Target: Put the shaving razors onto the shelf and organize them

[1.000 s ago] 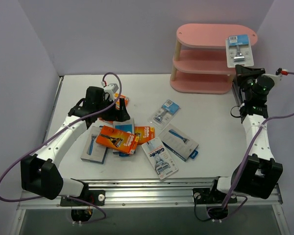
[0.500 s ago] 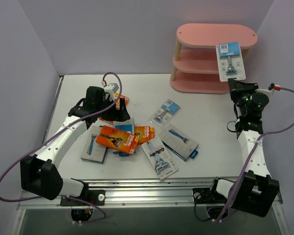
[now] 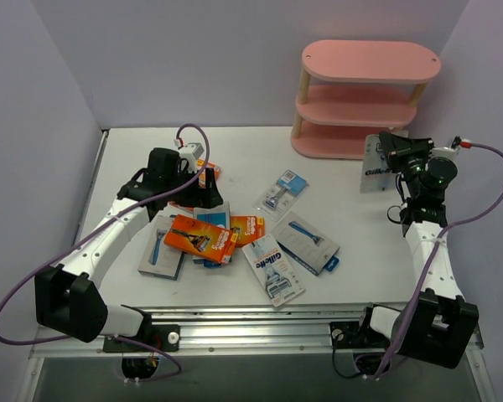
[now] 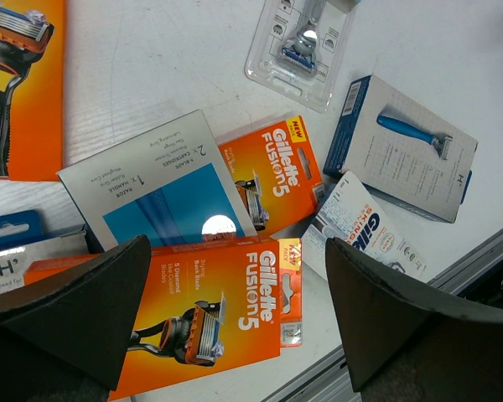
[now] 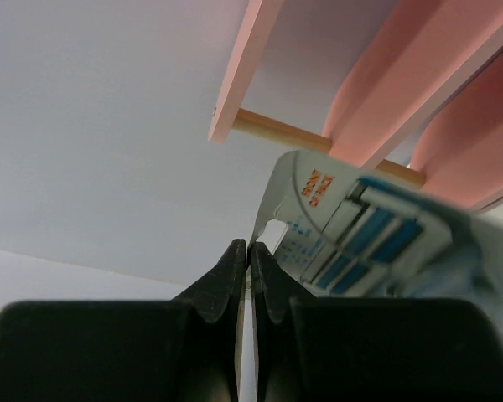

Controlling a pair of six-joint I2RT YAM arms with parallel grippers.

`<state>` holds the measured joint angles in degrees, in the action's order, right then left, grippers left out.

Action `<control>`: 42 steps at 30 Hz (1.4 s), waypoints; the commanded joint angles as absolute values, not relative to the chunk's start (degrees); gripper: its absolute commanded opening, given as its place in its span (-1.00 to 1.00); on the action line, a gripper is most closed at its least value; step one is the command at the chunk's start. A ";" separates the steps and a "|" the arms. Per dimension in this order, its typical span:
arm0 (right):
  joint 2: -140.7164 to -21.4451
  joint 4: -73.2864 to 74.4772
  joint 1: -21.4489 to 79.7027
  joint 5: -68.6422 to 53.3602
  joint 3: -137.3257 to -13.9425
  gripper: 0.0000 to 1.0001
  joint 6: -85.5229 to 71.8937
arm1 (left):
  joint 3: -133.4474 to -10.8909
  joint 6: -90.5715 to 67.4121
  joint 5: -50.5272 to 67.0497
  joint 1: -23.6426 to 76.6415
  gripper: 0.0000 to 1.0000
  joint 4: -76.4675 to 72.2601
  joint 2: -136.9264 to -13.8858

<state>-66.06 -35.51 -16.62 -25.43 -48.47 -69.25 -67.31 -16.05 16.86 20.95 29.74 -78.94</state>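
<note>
The pink three-tier shelf (image 3: 365, 60) stands at the back right with bare boards. My right gripper (image 3: 391, 151) is shut on the edge of a white-blue razor blister card (image 3: 374, 166), held upright in front of the shelf. In the right wrist view the fingertips (image 5: 240, 260) pinch that card (image 5: 352, 226) in front of the shelf's boards (image 5: 402, 75). My left gripper (image 3: 203, 188) hangs open over the pile of razors, holding nothing. Below its jaws lie a large orange box (image 4: 201, 314), a smaller orange box (image 4: 272, 172) and a grey-blue box (image 4: 155, 188).
Loose on the table are a blister card, a white Gillette box, a blue-grey box (image 3: 306, 242) and another box (image 3: 161, 249) at the pile's left. Grey walls close in the left, back and right. A metal rail (image 3: 260, 322) runs along the near edge.
My right arm has brought the blister card slightly down and across in front of the shelf. The left arm has not moved.
</note>
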 commanded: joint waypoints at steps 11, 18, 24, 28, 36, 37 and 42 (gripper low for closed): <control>-71.18 -46.49 -14.85 -28.48 -49.30 -1.00 -70.84 | -68.64 -15.12 16.52 21.27 0.88 27.77 -78.75; -78.57 -48.08 -13.10 -27.77 -56.58 -1.00 -70.66 | -68.73 -14.94 16.26 21.27 0.88 27.86 -79.10; -83.93 -47.11 -9.94 -28.12 -64.67 -1.00 -69.44 | -68.82 -14.85 15.91 21.27 0.88 28.04 -79.19; -88.32 -45.09 -7.83 -29.27 -69.85 -1.00 -68.47 | -68.82 -14.85 16.08 21.27 0.88 28.04 -79.28; -95.00 -45.53 -7.12 -32.43 -77.60 -1.00 -67.15 | -68.73 -14.85 16.26 21.27 0.88 27.95 -79.37; -95.53 -45.53 -7.12 -32.69 -78.22 -1.00 -67.15 | -68.73 -14.85 16.17 21.27 0.88 27.95 -79.37; -97.90 -46.58 -7.03 -33.31 -81.38 -1.00 -67.15 | -68.82 -14.85 16.17 21.27 0.88 27.95 -79.54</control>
